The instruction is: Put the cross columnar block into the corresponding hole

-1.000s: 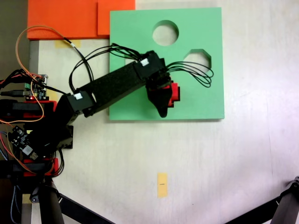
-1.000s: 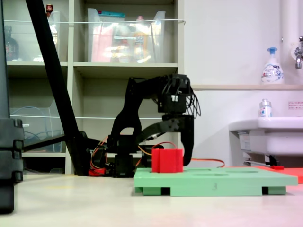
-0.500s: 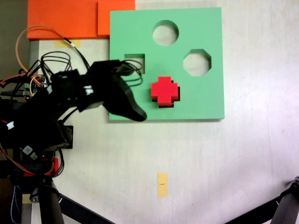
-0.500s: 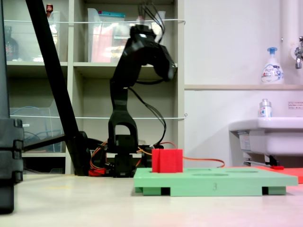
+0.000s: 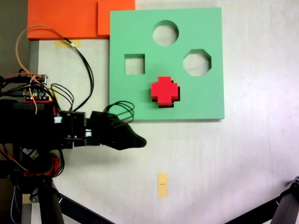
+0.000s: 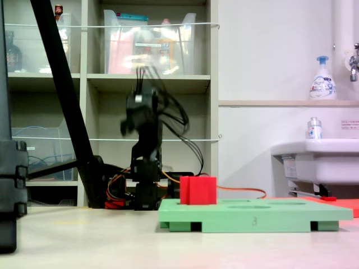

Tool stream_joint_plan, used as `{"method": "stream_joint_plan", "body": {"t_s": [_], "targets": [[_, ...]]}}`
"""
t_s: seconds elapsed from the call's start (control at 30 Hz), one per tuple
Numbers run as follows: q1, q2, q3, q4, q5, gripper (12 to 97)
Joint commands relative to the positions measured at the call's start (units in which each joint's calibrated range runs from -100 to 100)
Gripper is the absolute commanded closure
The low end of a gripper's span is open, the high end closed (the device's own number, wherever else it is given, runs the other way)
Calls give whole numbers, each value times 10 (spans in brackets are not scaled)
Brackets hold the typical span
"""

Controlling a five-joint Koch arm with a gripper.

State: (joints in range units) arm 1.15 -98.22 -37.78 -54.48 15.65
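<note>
Red cross columnar block (image 5: 164,90) stands in green board's (image 5: 205,100) plus hole, protruding above | fingers (image 5: 135,140) off board's lower-left corner, spread untellable | foam: likely light, squashy; grip opposite arms.

Black arm folded back over its base, forearm lying level toward the right in a fixed view, gripper (image 5: 138,140) tapering to one dark tip, jaw state unclear, blurred upright in another.
</note>
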Motion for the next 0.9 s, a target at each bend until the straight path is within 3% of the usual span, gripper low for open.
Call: {"method": "stream_joint_plan", "body": {"t_s": [0.0, 0.13, 0.23, 0.37, 0.63, 0.87], "targets": [[-6, -18, 41, 60, -20, 574], [-7, -18, -137, 138, -36, 527], [-11, -18, -336, 364, -65, 528], [-15, -18, -563, 673, -114, 619], [-12, -18, -622, 670, -154, 620], [-11, -18, -622, 548, -152, 609]]}}
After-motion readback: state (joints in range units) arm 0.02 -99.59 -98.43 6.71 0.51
